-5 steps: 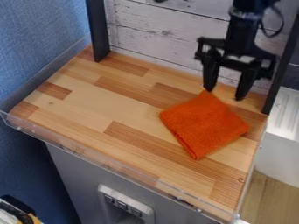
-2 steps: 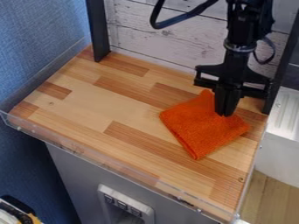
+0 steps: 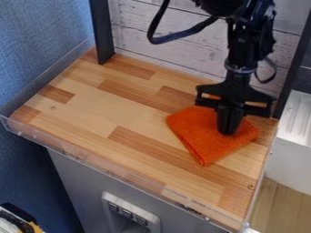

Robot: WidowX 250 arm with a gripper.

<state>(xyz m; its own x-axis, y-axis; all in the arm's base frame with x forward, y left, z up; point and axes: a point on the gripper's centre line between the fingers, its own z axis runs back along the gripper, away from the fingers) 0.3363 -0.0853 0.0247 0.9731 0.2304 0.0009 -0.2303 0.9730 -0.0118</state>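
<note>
Relative to the earlier frames, my gripper (image 3: 228,133) has moved forward from the back right of the work surface, first onto the back part of the cloth and then toward its middle, and my jaws, spread at first, have come together. The orange cloth (image 3: 197,129) has kept its place and its outline.

My jaws are now pressed together into one narrow dark column, pointing downward, with their tips over the right-hand half of the cloth. Whether the tips touch the fabric, or pinch a little of it, I cannot tell. The cloth lies folded and roughly square on the right side of the wooden work surface (image 3: 115,104), one corner toward the front edge; my gripper hides part of it, and a patch of orange shows through the opening in my gripper's frame. My arm (image 3: 243,50) comes in from the top edge of the view, a thick black cable (image 3: 176,37) looping out to its left.

Surroundings: a transparent rim (image 3: 142,182) along the front of the surface; a whitewashed plank panel (image 3: 164,50) behind, between a dark left post (image 3: 101,34) and a dark right post (image 3: 293,70); a blue wall (image 3: 36,50) at left; a grey front (image 3: 76,182) below, bearing a pale switch panel (image 3: 155,222); and a white unit (image 3: 291,159) at right, above a wood-patterned floor (image 3: 279,209).
</note>
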